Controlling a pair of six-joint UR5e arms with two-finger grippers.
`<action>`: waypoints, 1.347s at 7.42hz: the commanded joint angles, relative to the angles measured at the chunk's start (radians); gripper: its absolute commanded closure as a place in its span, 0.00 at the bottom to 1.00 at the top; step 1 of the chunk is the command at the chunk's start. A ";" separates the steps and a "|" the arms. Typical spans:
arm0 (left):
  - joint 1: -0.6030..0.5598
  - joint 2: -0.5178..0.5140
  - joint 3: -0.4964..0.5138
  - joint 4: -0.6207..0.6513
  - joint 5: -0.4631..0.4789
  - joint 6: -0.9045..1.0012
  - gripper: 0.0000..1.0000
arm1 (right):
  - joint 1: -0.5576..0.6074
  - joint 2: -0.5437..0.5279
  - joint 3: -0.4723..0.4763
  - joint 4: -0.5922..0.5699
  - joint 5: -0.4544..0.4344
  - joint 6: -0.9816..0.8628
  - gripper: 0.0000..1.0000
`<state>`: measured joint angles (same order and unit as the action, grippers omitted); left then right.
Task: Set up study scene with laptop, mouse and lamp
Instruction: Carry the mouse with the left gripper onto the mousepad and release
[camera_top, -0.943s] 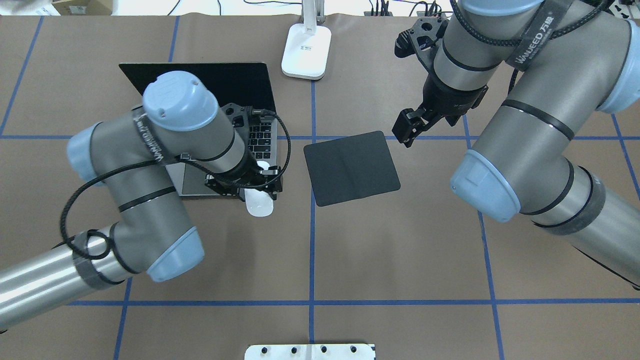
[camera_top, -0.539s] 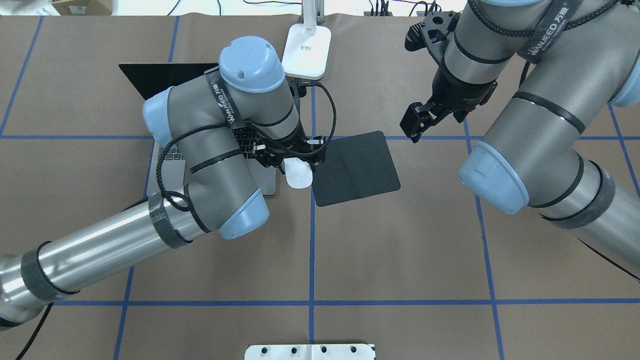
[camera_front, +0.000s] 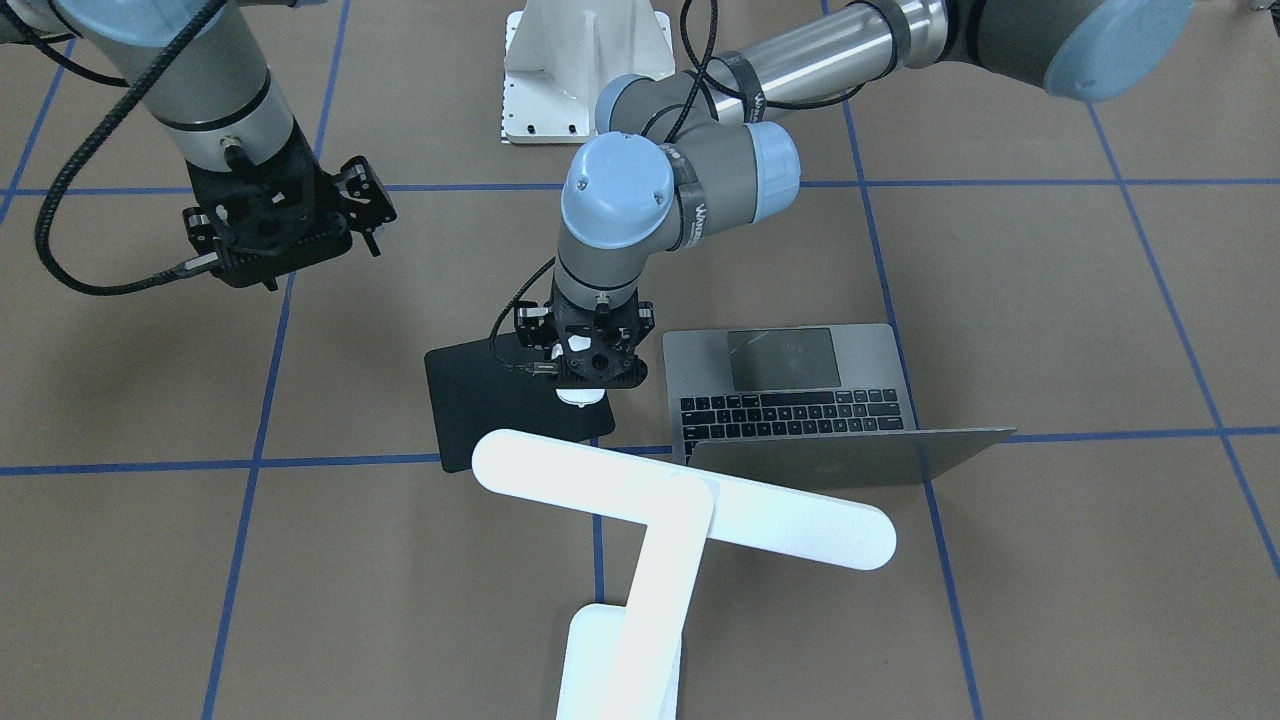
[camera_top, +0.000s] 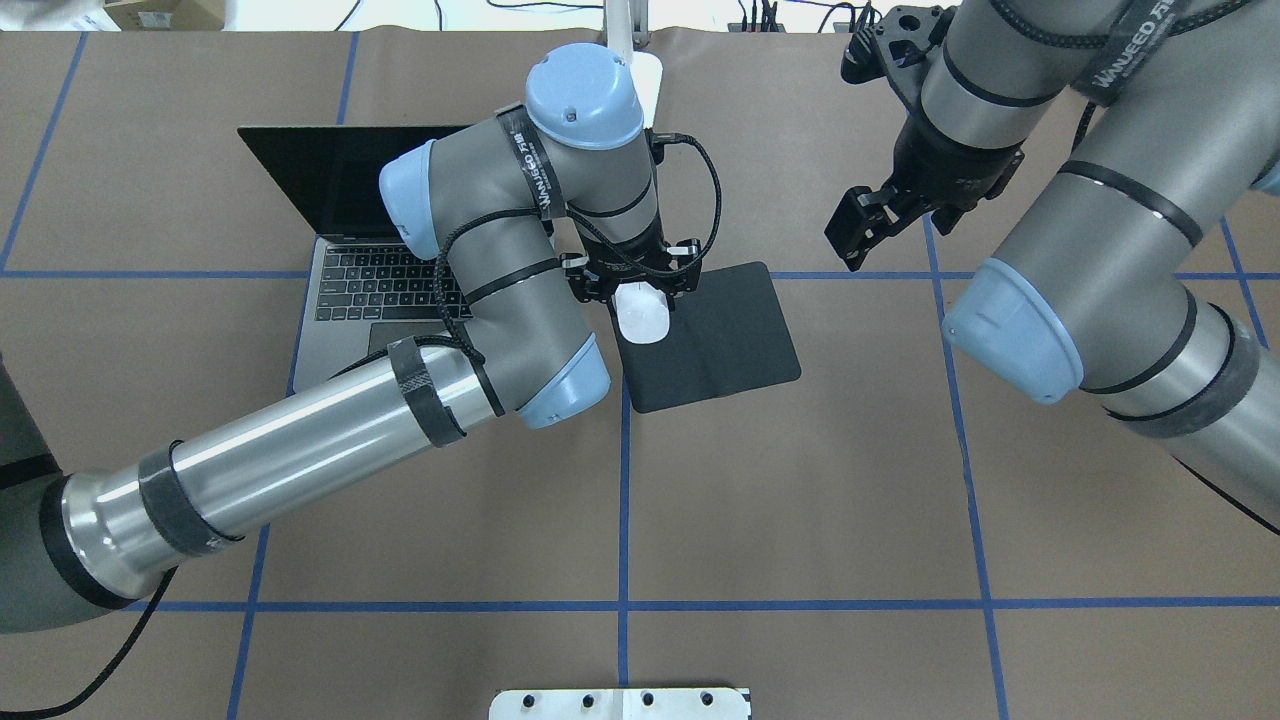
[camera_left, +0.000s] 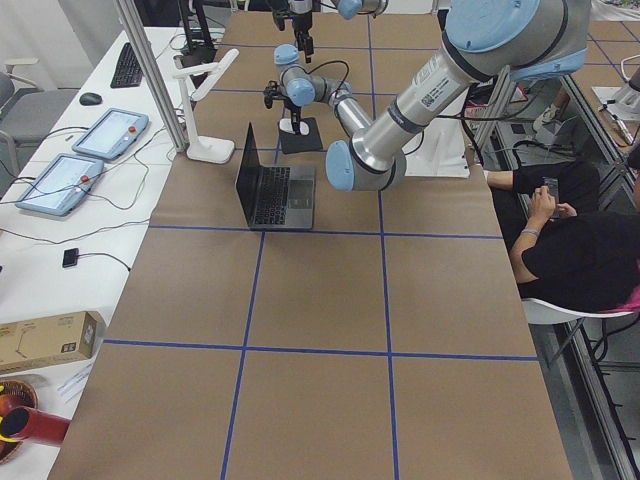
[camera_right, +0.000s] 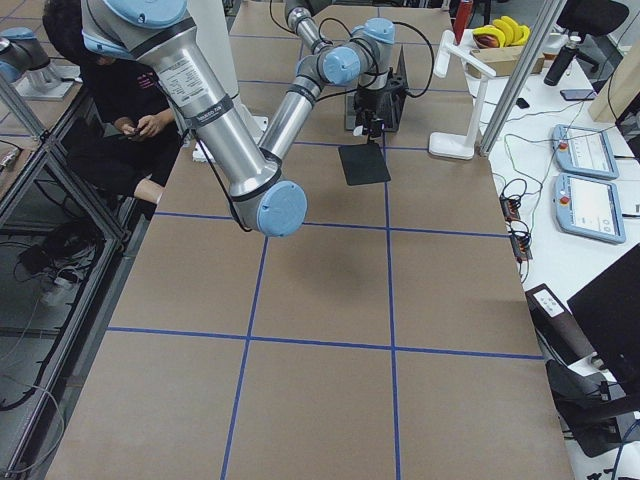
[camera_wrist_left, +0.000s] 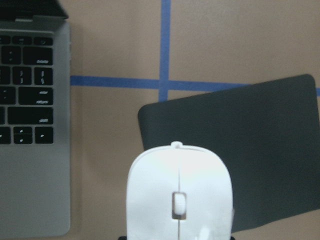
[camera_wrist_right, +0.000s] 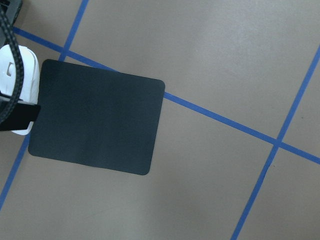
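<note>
White and glossy, the mouse (camera_top: 641, 320) is pinched in the left gripper (camera_top: 634, 290), over the edge of the black pad (camera_top: 725, 335) that faces the laptop (camera_top: 365, 300); it is held clear of the pad. The laptop stands open on the brown table (camera_top: 800, 500) just beside the pad, and the lamp (camera_front: 680, 500) stands behind both, its bar head overlapping the pad's far corner in the front-facing view. The right gripper (camera_top: 862, 225) hangs above the table off the pad's other side, and its jaws stand wide open.

white mouse (camera_top: 641, 320), black pad (camera_top: 735, 340), silver laptop (camera_top: 330, 350)
</note>
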<state>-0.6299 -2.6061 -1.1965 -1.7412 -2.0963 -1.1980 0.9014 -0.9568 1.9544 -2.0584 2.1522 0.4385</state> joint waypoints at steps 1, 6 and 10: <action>-0.001 -0.052 0.124 -0.084 0.012 -0.003 0.38 | 0.065 -0.039 -0.002 0.000 0.038 -0.076 0.00; 0.006 -0.051 0.130 -0.089 0.016 0.015 0.11 | 0.151 -0.046 -0.046 0.003 0.207 -0.102 0.00; -0.025 0.051 -0.088 0.057 0.001 0.153 0.01 | 0.276 -0.132 -0.078 0.086 0.159 -0.239 0.00</action>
<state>-0.6358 -2.6233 -1.1550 -1.7787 -2.0895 -1.1222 1.1267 -1.0493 1.8802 -1.9965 2.3225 0.2533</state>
